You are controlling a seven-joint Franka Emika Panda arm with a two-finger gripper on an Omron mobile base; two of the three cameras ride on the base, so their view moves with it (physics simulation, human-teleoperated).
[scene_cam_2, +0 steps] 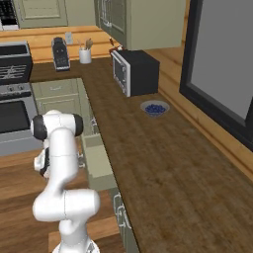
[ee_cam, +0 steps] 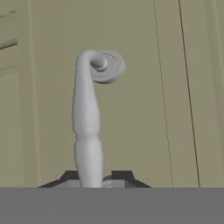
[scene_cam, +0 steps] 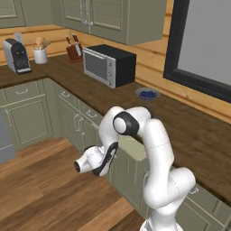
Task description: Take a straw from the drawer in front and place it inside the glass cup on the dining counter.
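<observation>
**Now we're on the drawer handle**

From the left base view, the drawer [scene_cam: 131, 149] juts out behind our arm. From the right, it stands ajar under the worktop [scene_cam_2: 163, 163]. Hand view: our gripper [ee_cam: 95, 178] straddles the handle [ee_cam: 87, 127], its grip impossible to judge. Tips could slip off that rounded bar mid-pull.
</observation>
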